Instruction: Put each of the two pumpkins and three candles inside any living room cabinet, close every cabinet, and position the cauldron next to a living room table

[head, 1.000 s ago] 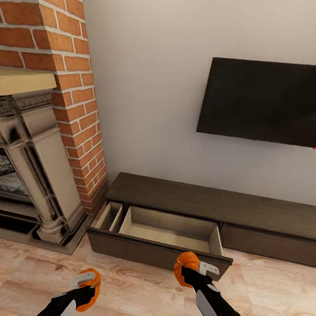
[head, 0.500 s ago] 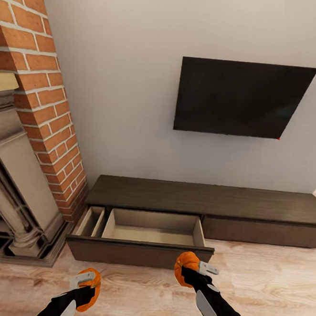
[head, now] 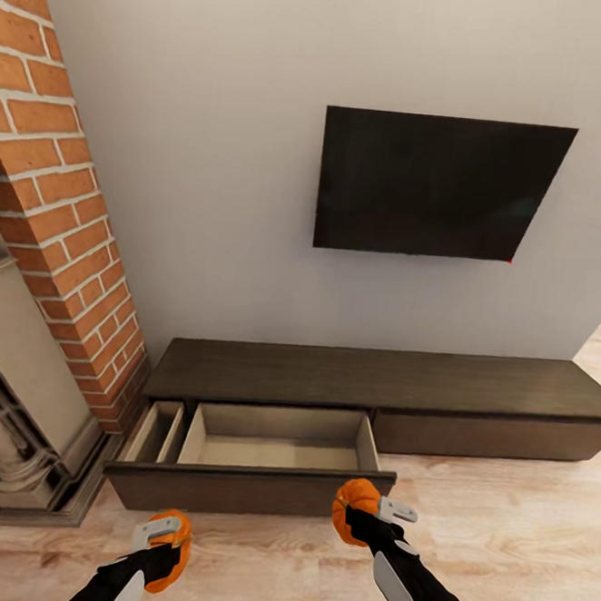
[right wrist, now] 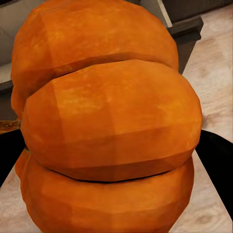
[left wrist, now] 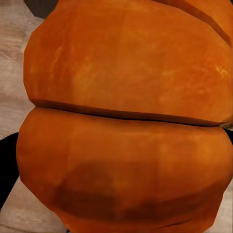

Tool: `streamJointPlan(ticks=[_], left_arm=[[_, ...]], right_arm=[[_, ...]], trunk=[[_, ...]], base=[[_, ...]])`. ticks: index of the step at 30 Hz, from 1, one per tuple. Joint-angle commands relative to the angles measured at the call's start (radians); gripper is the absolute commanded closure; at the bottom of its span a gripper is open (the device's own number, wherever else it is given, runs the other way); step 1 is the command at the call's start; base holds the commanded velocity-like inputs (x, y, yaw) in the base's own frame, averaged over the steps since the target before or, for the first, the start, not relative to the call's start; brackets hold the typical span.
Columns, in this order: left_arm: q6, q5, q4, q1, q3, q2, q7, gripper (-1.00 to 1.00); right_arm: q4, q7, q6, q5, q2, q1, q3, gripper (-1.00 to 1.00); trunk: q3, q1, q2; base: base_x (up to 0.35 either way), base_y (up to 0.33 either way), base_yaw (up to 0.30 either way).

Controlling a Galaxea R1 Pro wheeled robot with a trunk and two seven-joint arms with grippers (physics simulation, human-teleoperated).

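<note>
As the robot has swung its view to the right over the past second, the red brick chimney breast (head: 57, 215) and stone fireplace surround (head: 9, 403) have slid toward the left edge, and the long low dark brown wooden cabinet (head: 375, 380) now sits squarely ahead under the black wall-mounted television (head: 438, 185). The things themselves have not moved; only the camera has. This suggests the robot is lining itself up with the cabinet's open drawer (head: 275, 439), whose pale wood interior looks empty and ready to receive something. Each hand is clenched around one small ribbed orange pumpkin. The left hand (head: 163, 539) holds its pumpkin (head: 173, 535) low over the light wooden floor (head: 517, 529), near the drawer's dark front panel but well short of the opening. The right hand (head: 374, 517) holds the other pumpkin (head: 355, 506) just beside the front right corner of the drawer, touching or nearly touching its rim from this angle. In both wrist views, orange ribbed skin (left wrist: 126, 116) (right wrist: 111, 126) crowds the frame, confirming firm grasps. Both pumpkins probably still need carrying forward over the front panel before release.
</note>
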Motion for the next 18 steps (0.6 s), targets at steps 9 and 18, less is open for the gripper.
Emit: streamJointPlan(ticks=[9, 18], left_arm=[[0.003, 0.01, -0.002, 0.0, -0.007, 0.002, 0.011, 1.0], [0.003, 0.01, -0.002, 0.0, -0.008, 0.002, 0.011, 1.0]], right_arm=[[-0.005, -0.009, 0.007, -0.004, -0.001, -0.001, 0.007, 1.0], [-0.013, -0.008, 0.008, -0.003, -0.003, -0.001, 0.007, 1.0]], trunk=[[-0.008, 0.0, -0.001], [-0.009, 0.0, -0.001]], base=[[0.162, 0.002, 0.0], [0.195, 0.0, 0.0]])
